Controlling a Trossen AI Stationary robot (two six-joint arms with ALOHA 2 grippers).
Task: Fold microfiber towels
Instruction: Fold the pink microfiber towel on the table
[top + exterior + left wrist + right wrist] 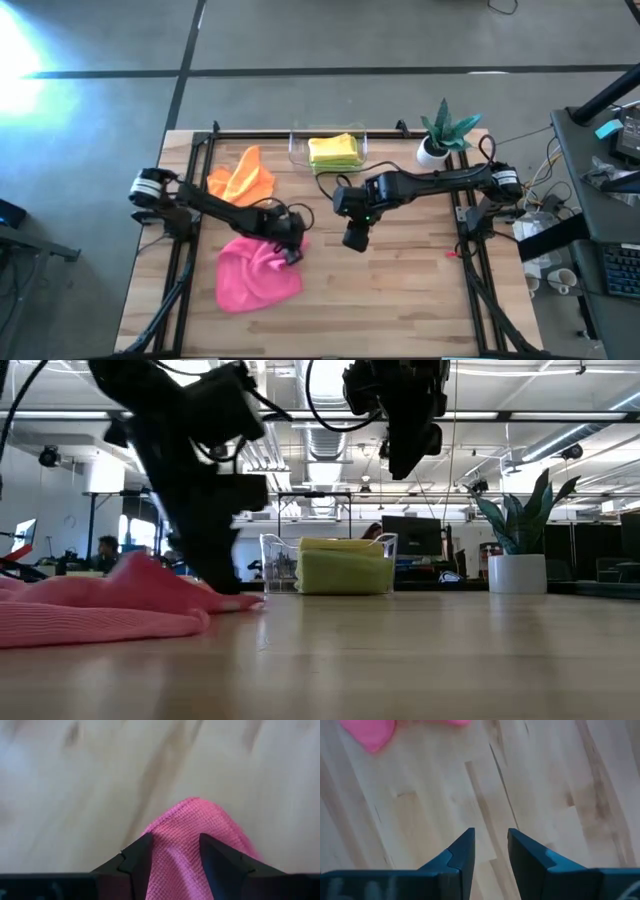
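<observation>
Looked over all four views and honestly there's nothing readable anywhere: no labels, brand marks, numbers or signs on anything. The screens in the room behind are too small and blurry to make out any writing.

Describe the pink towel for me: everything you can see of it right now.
The pink towel is a soft cloth with a fine waffle weave, lying crumpled and unfolded on the wooden table, left of centre, nearer the front edge than the orange towel. Its right edge is bunched into a raised peak between the jaws of the left gripper, which is down at the table.
</observation>
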